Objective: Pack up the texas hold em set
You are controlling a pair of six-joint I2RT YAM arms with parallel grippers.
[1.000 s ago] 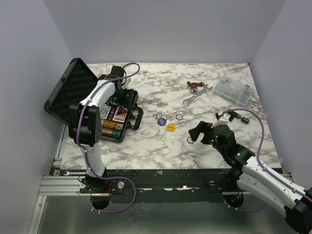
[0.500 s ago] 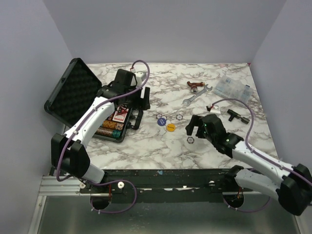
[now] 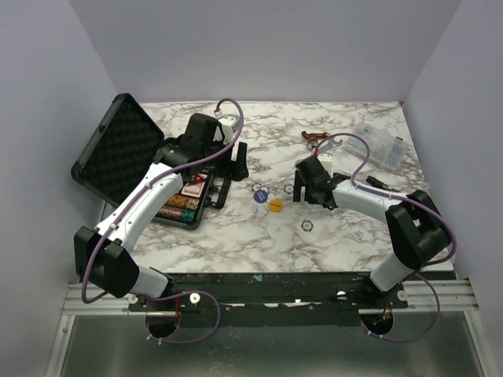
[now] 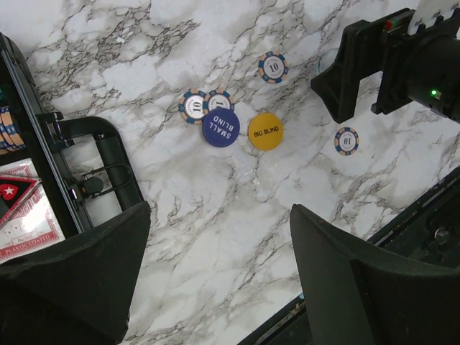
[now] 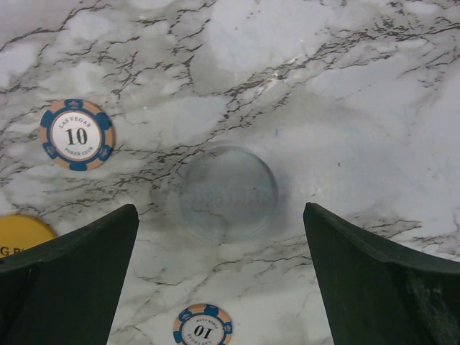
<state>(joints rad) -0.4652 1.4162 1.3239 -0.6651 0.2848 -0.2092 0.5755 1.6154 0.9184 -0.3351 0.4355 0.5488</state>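
The right tool (image 5: pixel 219 215) stands open, its two fingers spread wide and holding nothing. Directly under the gap a clear disc (image 5: pixel 228 194) lies flat on the table (image 5: pixel 345 86), near the yellow disc (image 5: pixel 18 233) but apart from it. Two "10" chips, one (image 5: pixel 76 135) on one side of the finger line and one (image 5: pixel 203 329) on the other, also lie near the yellow disc. Judgement: the step in hand is lifting the clear disc. The fingers should descend level and centred on it, close with their tips at the table, and stay off both chips, since so thin a piece may slide rather than rise. The left tool (image 4: pixel 219 237) is likewise open and empty, hanging above the table to the left of the yellow disc, with a blue disc (image 4: pixel 221 127) just beside that disc. The briefcase (image 3: pixel 118 153) lies open well left of the yellow disc, with a red deck (image 4: pixel 25 215) inside. The clear disc's lettering is faint but reads "DEALER". The right wrist view cuts off the yellow disc, and the left arm hides much of the case's interior.
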